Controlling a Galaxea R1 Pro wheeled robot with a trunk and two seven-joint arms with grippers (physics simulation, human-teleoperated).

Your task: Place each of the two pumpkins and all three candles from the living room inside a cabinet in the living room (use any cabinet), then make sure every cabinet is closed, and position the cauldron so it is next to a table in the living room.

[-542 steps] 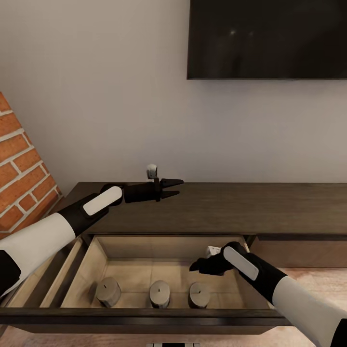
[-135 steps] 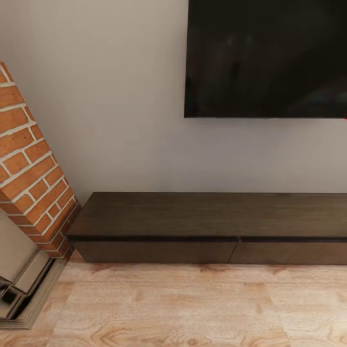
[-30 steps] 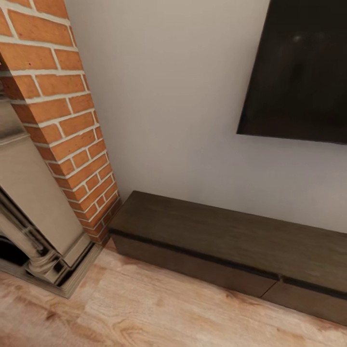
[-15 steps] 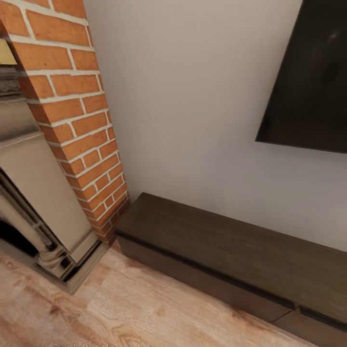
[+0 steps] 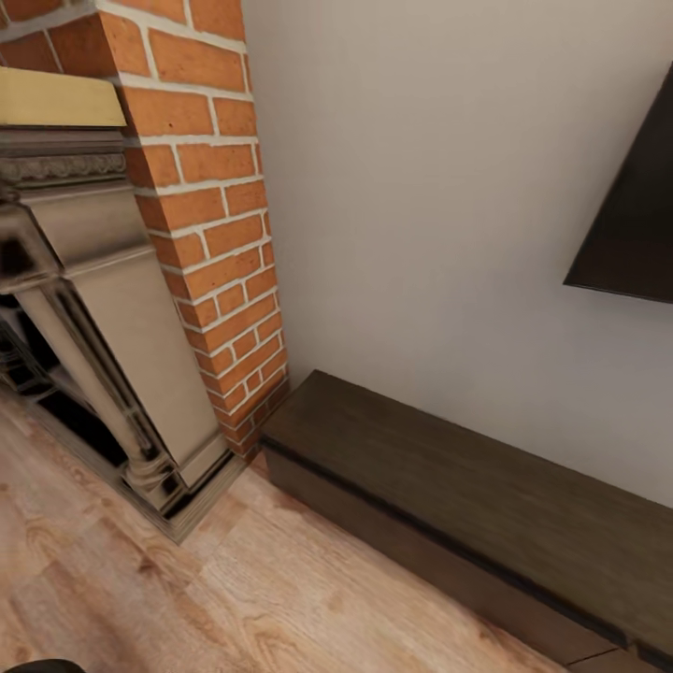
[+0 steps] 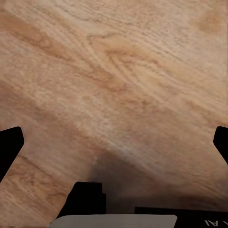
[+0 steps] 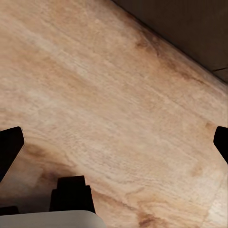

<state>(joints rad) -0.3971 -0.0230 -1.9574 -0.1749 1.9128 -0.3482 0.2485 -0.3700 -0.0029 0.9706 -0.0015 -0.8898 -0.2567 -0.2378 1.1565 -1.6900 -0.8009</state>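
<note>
Your left hand (image 6: 114,142) and right hand (image 7: 114,142), fingers spread, empty, hang over the floor (image 5: 187,598); cabinet (image 5: 449,486) closed beside the fireplace (image 5: 112,308).

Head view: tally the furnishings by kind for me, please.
Long low dark-brown wood cabinet, front shut: 1
Red brick chimney column: 1
Grey-beige carved fireplace surround: 1
Black wall-mounted screen: 1
Total: 4

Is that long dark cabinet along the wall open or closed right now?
Closed, as far as it shows. The cabinet has its front panel flush under the top, nothing pulled out over the wooden floor. Its right end runs out of view.
</note>
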